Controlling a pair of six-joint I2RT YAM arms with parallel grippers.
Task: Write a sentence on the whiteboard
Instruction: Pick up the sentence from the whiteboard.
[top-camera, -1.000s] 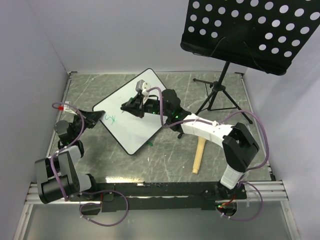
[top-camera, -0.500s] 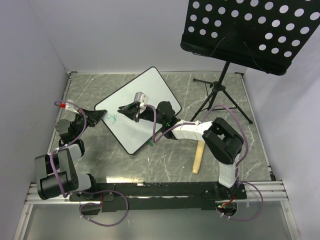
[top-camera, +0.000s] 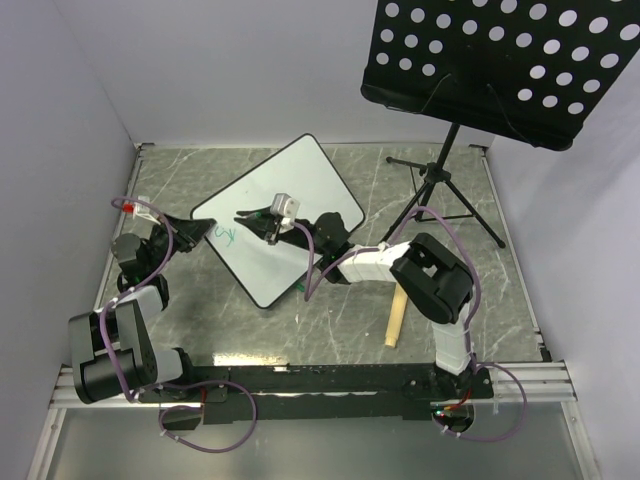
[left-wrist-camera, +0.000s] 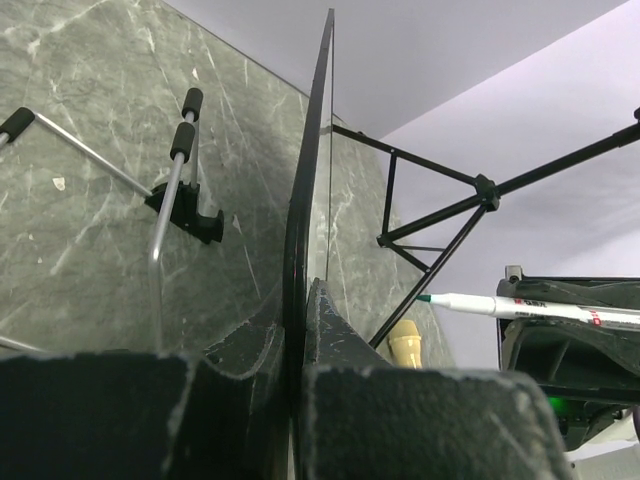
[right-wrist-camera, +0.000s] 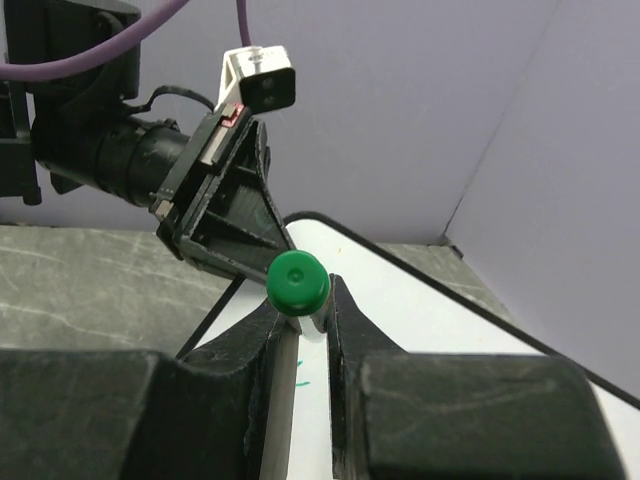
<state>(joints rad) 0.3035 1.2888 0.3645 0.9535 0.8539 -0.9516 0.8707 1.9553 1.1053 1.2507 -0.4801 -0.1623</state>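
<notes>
1. Whiteboard (top-camera: 295, 195) is held up askew above the grey marbled table (top-camera: 200, 310), and the left claw (top-camera: 192, 232) is clamping its fingers onto the thin black frame at the board's left corner
2. Over the board's middle the right claw (top-camera: 262, 218) is hovering, pinched tight on a slim white marker (top-camera: 250, 214) whose tip is pointing away from that claw and toward the left claw
3. The top view is showing the sentence (top-camera: 222, 237): a few teal strokes on the smooth white face, just beside the left claw and too small to read
4. From the left wrist the board is appearing edge-on as a thin dark blade running away from the claw; thin metal legs (left-wrist-camera: 165, 215) with black rubbery tips are showing to the claw's left, and the marker's teal tip to its right
5. That tip is not touching the board
6. From the right wrist the marker's round green end cap is sitting between the matte black fingers, with the glossy board and its rounded corner lying ahead
7. Well to the right claw's right, a black perforated music stand (top-camera: 500, 70) is standing on a tripod, and a pale wooden stick (top-camera: 398, 312) is lying on the table
</notes>
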